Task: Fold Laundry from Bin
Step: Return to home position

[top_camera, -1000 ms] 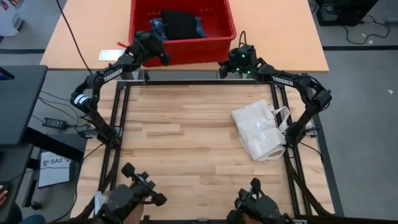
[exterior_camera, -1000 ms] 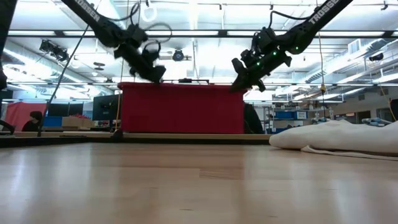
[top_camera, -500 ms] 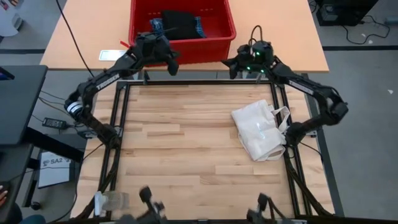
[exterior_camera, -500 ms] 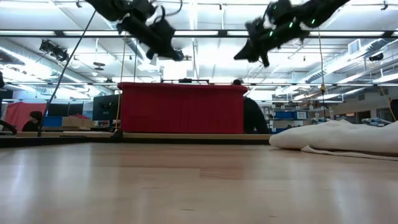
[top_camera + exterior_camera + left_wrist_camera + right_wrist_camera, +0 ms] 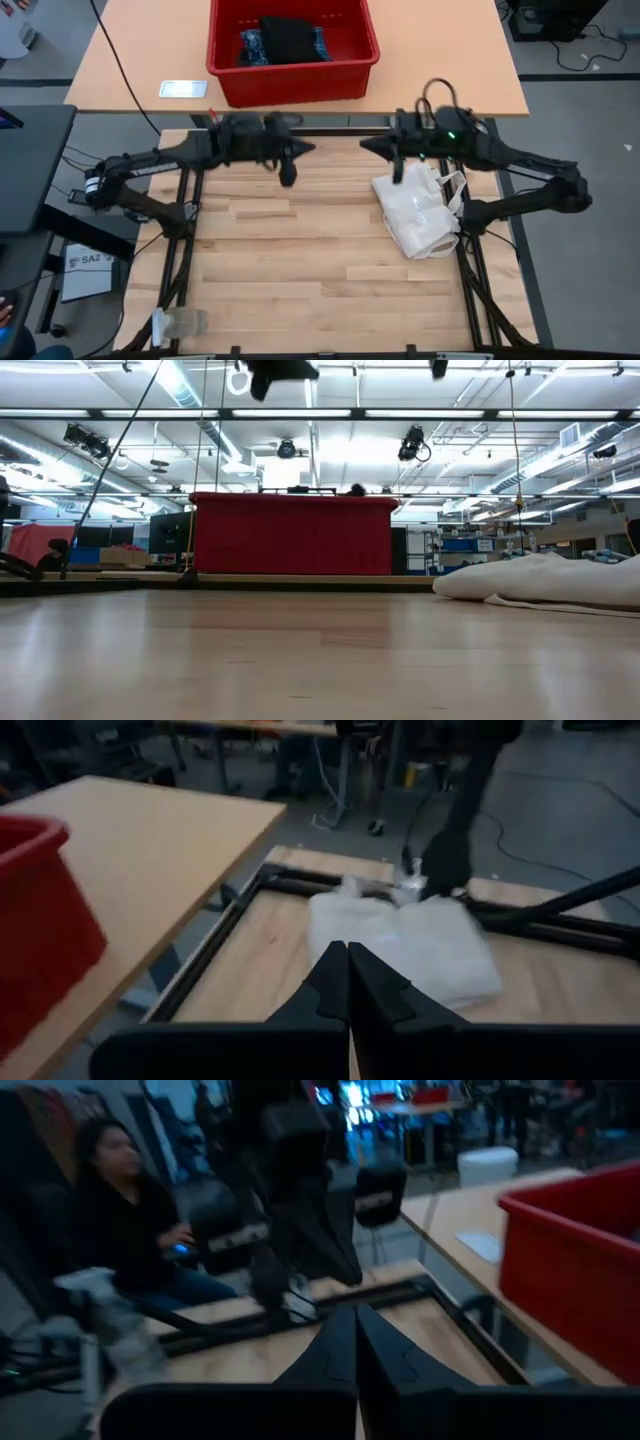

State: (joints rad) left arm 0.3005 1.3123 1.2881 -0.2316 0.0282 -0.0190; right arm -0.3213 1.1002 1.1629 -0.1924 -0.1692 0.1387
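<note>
The red bin (image 5: 290, 72) stands on the tan table beyond the work table's far edge; it shows in the low view (image 5: 292, 535) too. Inside it lie a black piece (image 5: 290, 36) and a blue plaid piece (image 5: 248, 46). My left gripper (image 5: 290, 162) is shut and empty, high over the work table's far edge, in front of the bin. My right gripper (image 5: 386, 150) is shut and empty, facing it from the right. Both show shut in their wrist views (image 5: 348, 958) (image 5: 355, 1320). In the low view they reach only the top edge (image 5: 280, 370) (image 5: 438, 368).
A white fabric bag with cords (image 5: 420, 212) lies on the wooden table's right side, also in the low view (image 5: 540, 580). A white card (image 5: 183, 88) lies on the tan table left of the bin. A person (image 5: 120, 1220) sits beyond the table's left side.
Both grippers have risen from beside the bin's front wall and drawn back toward the table's near edge, now over the work table's far edge. They have turned to point toward each other. The bin, its laundry and the bag have stayed put.
</note>
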